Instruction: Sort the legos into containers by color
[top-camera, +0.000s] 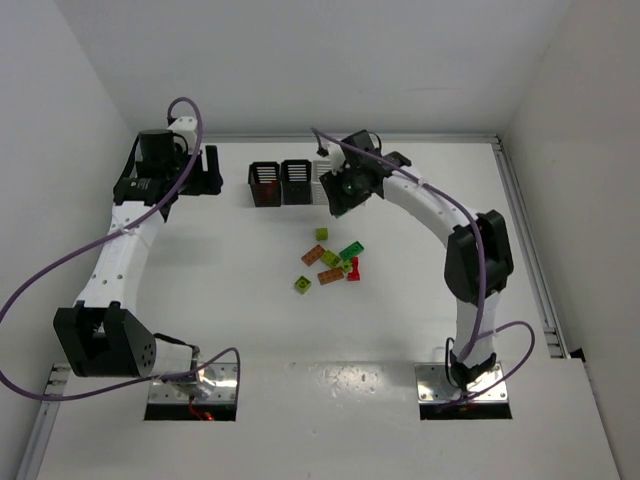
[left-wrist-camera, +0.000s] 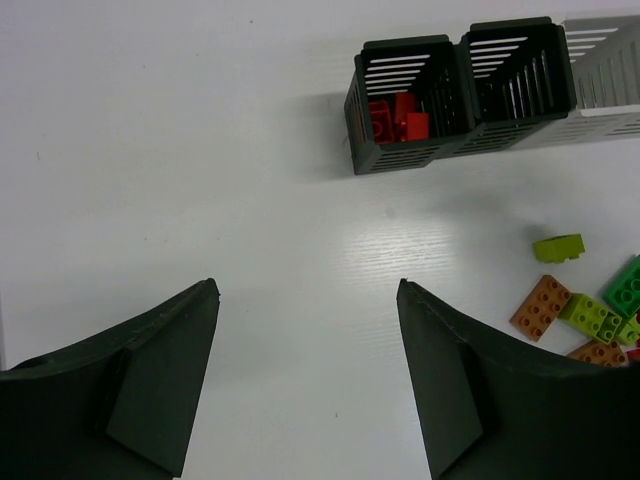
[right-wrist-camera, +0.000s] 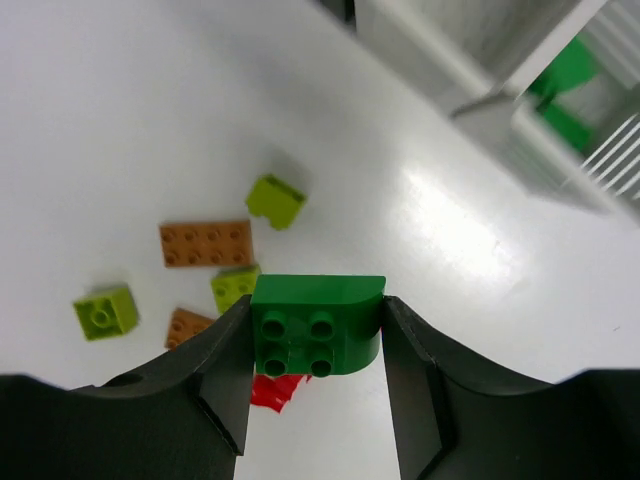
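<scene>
Right gripper (right-wrist-camera: 316, 300) is clamped on a dark green brick (right-wrist-camera: 318, 330), held above the table (left-wrist-camera: 150, 150), near the white bin (right-wrist-camera: 530, 160) with green pieces inside. Left gripper (left-wrist-camera: 305, 300) is wide open, empty, over bare table. Loose legos (top-camera: 330, 262) are clustered mid-table. Reds sit in the left black bin (left-wrist-camera: 400, 155).

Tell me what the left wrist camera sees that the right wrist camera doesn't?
Only left wrist: red legos in a black bin, and the open left gripper. Only right wrist: the right gripper pinching a green lego, and green legos inside a white bin. Both: a curved lime lego beside an orange lego, lying loose.
</scene>
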